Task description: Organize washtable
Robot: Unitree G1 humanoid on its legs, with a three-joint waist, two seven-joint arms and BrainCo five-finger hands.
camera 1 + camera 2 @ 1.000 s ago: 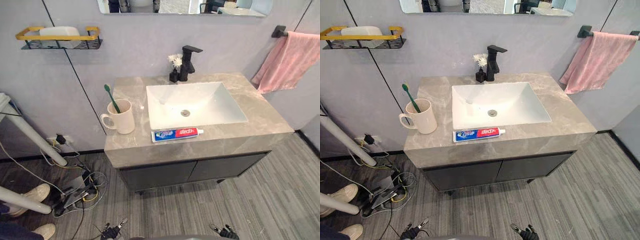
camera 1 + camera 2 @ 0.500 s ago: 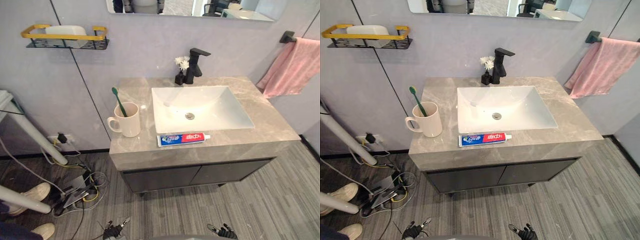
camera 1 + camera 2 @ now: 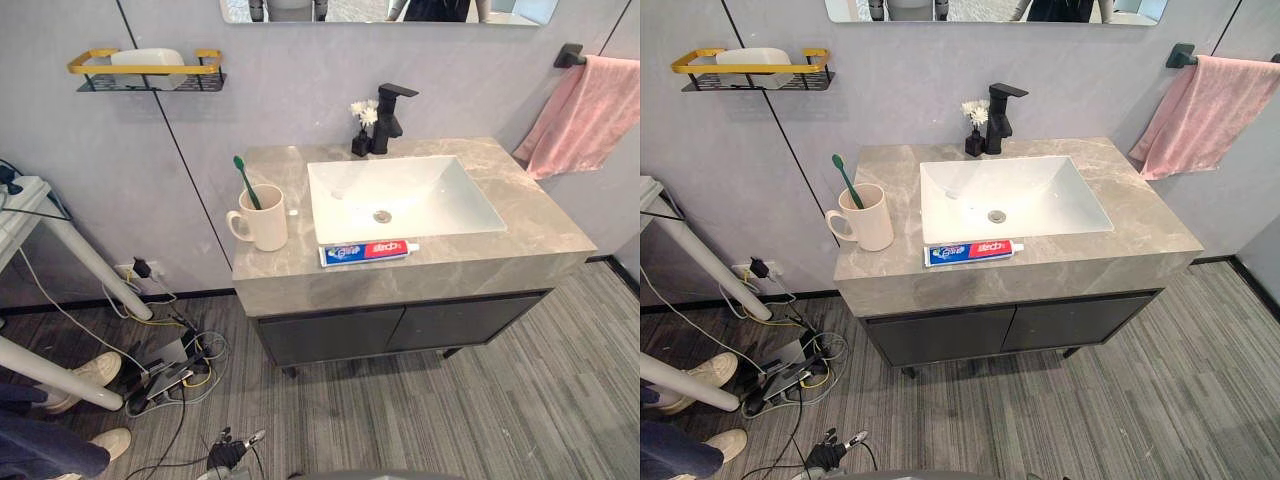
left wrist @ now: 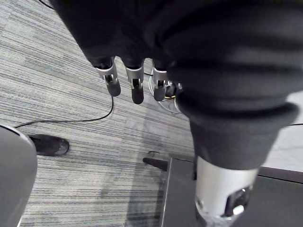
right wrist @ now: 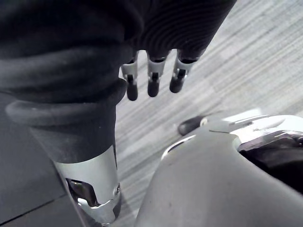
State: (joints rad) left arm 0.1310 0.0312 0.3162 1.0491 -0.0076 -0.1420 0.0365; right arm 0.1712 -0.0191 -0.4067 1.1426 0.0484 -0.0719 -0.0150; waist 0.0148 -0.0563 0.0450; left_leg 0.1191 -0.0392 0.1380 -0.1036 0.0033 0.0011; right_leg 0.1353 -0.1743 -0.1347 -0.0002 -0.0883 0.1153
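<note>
Opening step, and nothing was picked up yet: at the left of the desk (image 3: 520,235) the mug (image 3: 268,218) stood upright with the green toothbrush (image 3: 245,180) leaning in it. The toothpaste tube (image 3: 368,252) lay flat along the front edge, just before the sink (image 3: 400,195) (the likeliest thing to tidy, I judged, perhaps into the mug). The faucet (image 3: 392,115) stood behind the basin and the pink towel (image 3: 590,110) hung on the wall at the right. The left hand (image 4: 136,87) hung low over the floor (image 4: 71,118), fingers loosely straight, holding nothing. The right hand (image 5: 152,80) matched it, relaxed and empty. The next move, as I read it, called for coming closer, raising an arm to the tube, and pinching low enough to get round something lying flat. The eye views laid out the whole desk. The wrist views gave the fingers up close against the grey planks, a detail far too small to read from the head.
</note>
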